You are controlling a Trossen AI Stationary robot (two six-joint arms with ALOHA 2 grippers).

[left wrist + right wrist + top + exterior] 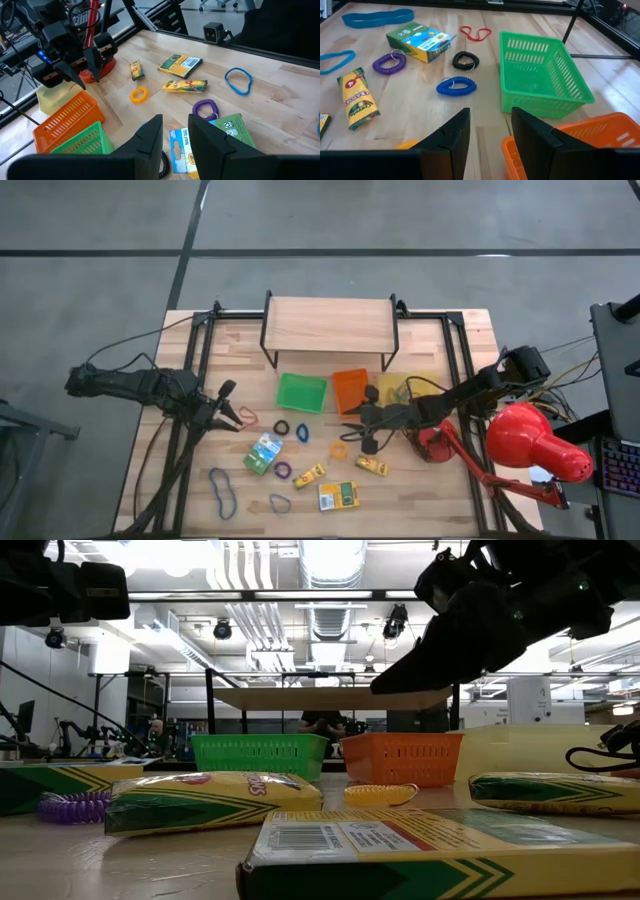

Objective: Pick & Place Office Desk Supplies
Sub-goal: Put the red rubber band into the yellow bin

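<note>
Both grippers are open and hold nothing. My left gripper hovers at the table's left, beside a red rubber band. My right gripper hangs over the table's middle, just past an orange coil band. Flat on the wood lie a green-and-white box, black, blue and purple coil bands, two small yellow crayon boxes, a larger yellow box and two blue loops.
Green, orange and yellow trays stand in a row behind the supplies. A wooden riser shelf stands at the far edge. A red desk lamp takes up the right side, with its base near my right arm.
</note>
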